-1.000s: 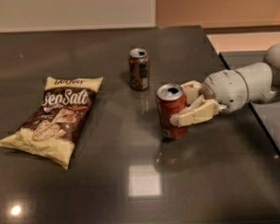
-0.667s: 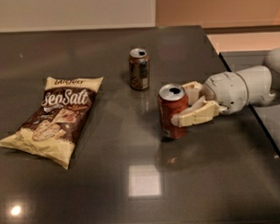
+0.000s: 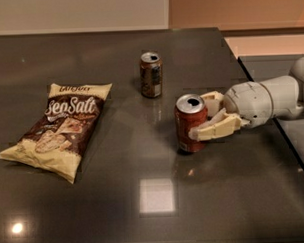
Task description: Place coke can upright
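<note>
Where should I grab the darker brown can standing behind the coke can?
Grip the brown can mid-body, coming in level from the arm's side: it stands upright and its round wall is bare there. The gripper, nearer the camera, is opening around the coke can.

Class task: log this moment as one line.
gripper: right of centre, opening at coke can | coke can: upright on table | brown can: upright, behind, apart | chip bag: flat, left

Matt plastic gripper (image 3: 201, 117) releases metal coke can (image 3: 187, 123) on glossy table (image 3: 95, 210).
</note>
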